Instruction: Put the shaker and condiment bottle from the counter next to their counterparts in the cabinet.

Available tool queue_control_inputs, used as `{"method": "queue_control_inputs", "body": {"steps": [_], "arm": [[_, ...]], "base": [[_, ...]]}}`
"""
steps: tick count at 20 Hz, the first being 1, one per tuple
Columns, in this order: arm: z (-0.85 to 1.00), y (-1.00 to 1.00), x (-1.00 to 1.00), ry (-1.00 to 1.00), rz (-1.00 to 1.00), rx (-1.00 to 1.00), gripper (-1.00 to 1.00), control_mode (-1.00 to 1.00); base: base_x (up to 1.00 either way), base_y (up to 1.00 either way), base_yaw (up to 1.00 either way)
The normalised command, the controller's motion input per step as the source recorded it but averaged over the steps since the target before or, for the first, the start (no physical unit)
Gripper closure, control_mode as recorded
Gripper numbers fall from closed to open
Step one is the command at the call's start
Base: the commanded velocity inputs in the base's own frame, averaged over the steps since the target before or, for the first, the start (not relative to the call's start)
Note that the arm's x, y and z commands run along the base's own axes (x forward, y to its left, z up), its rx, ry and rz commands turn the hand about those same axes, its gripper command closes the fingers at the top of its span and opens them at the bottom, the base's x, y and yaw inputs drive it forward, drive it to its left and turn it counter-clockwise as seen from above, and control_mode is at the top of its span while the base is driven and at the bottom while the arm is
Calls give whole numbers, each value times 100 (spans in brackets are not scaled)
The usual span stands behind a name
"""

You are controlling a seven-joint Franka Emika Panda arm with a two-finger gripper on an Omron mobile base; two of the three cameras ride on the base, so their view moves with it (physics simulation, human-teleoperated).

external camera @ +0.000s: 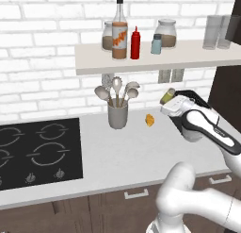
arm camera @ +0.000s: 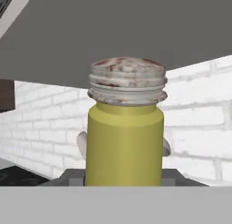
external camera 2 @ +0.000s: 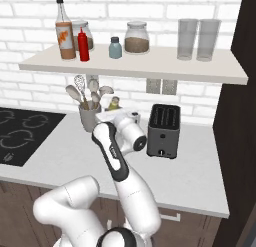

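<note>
1. Nearest the hand camera we see the shaker (arm camera: 124, 137), a yellow-olive cylinder with a silver-grey cap, upright and central, with the grey underside of the cabinet (arm camera: 136, 28) above it.
2. The gripper (external camera: 170, 101) is closed on the shaker (external camera: 167, 95); in the left base view the shaker projects from the hand, tilted up toward the shelf. The fingertips themselves are largely hidden, so we judge the grip from the shaker's raised position.
3. We locate the held shaker (external camera 2: 114, 103) above the counter (external camera 2: 200, 161), below the cabinet (external camera 2: 150, 63), just right of the utensil holder (external camera 2: 89, 116) and left of the black toaster (external camera 2: 163, 130).
4. The condiment bottle (external camera: 135, 43) stands upright on the cabinet (external camera: 188, 57), just beside the tall glass bottle (external camera: 119, 34) with the orange label.
5. The pale blue shaker (external camera: 156, 44) stands on the same shelf, near the red bottle on its right, in front of a glass jar (external camera: 166, 33).
6. Two clear tumblers (external camera 2: 197, 39) stand at the right end of the shelf.
7. On the counter (external camera: 132, 152) we note a small orange object (external camera: 149, 120) right of the utensil holder (external camera: 117, 113); the black stove (external camera: 37, 152) is inset at left.
</note>
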Motion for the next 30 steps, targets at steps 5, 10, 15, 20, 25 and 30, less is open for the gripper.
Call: {"method": "queue_control_inputs", "body": {"steps": [5,10,15,20,25,30], "arm": [[26,0,-26,0,1,-19,100,-100],[26,0,-27,0,1,-19,100,-100],[14,0,-21,3,6,-19,100,-100],[6,1,-10,7,11,-11,100,-100],[10,0,0,17,11,-1,100,-100],[20,0,0,20,12,0,100,-100]], "base": [[0,0,0],[0,0,0],[0,0,0],[0,0,0],[0,0,0],[0,0,0]]}}
